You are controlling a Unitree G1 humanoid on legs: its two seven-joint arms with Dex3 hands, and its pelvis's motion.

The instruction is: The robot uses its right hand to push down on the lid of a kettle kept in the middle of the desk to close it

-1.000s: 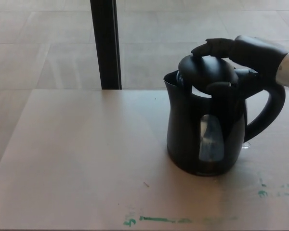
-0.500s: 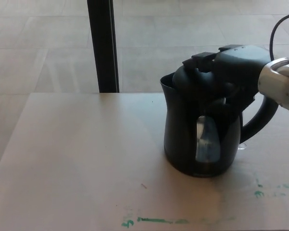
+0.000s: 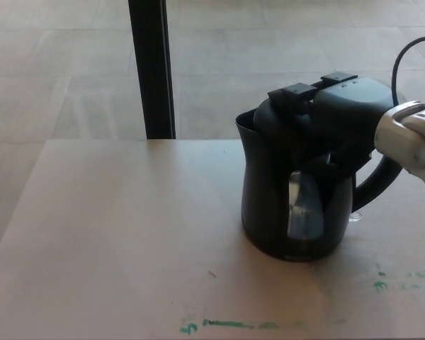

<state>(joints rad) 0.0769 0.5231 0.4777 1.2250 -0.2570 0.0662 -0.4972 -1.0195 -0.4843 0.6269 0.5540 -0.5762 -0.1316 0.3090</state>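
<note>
Kettle [image 3: 297, 205] stands upright on the table [image 3: 113, 234], directly beneath the right hand [image 3: 340, 106]. Hand lies flat on the lid [image 3: 269, 120], clamping nothing; finger spread cannot be told. Push axis: straight down.

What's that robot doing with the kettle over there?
The robot's right hand lies flat on top of a black kettle standing on a pale desk, pressing on its lid. The lid looks down or nearly so; the hand hides the seam. No left hand shows.
</note>
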